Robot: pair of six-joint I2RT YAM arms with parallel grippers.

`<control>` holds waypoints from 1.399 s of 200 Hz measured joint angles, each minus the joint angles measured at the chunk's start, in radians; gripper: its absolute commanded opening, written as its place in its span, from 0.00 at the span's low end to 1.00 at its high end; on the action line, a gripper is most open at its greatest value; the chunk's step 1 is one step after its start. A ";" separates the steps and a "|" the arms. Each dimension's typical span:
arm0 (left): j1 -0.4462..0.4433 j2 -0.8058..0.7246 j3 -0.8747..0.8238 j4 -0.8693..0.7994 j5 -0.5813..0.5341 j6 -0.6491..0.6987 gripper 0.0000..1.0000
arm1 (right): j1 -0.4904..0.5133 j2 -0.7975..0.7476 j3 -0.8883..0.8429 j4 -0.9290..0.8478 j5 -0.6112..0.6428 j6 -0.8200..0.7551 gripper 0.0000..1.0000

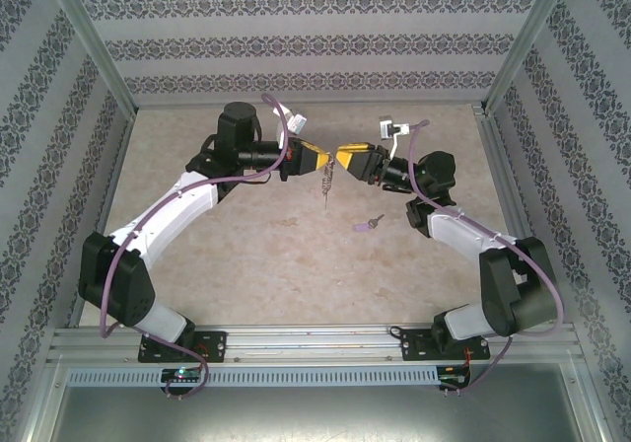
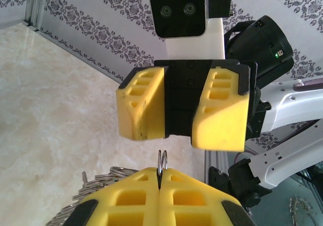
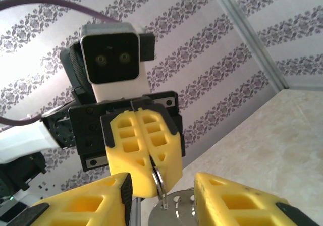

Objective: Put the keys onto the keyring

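Yellow-padded and pressed together, the left gripper (image 1: pixel 316 159) pinches the rim of the shiny silver metal oval keyring (image 2: pixel 162 161). The loop is held in the air with its bunch of keys hanging free, probably to present it steadily to the other arm. Facing it, the right gripper (image 2: pixel 180 136) has its jaws spread on either side of the ring, touching nothing that can be seen, apparently lining up to take or brace it. The tiny silver key with a lilac head (image 1: pixel 370 224) lies on the beige marbled tabletop (image 1: pixel 246 255), near the right arm and not yet threaded.
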 measured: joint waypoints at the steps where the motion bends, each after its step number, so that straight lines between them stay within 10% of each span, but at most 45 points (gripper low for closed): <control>1: 0.000 0.000 0.000 0.000 0.000 0.000 0.00 | 0.001 0.000 0.000 0.000 0.000 0.000 0.36; 140: 0.001 0.003 0.006 0.001 0.010 -0.009 0.00 | 0.016 0.011 0.013 -0.003 -0.025 -0.012 0.00; 185: 0.001 -0.018 -0.045 0.097 -0.126 -0.089 0.54 | 0.014 0.009 0.007 -0.003 0.022 -0.026 0.00; 280: 0.003 -0.108 -0.206 0.447 -0.330 -0.416 0.59 | 0.008 -0.098 -0.048 0.023 0.260 -0.052 0.00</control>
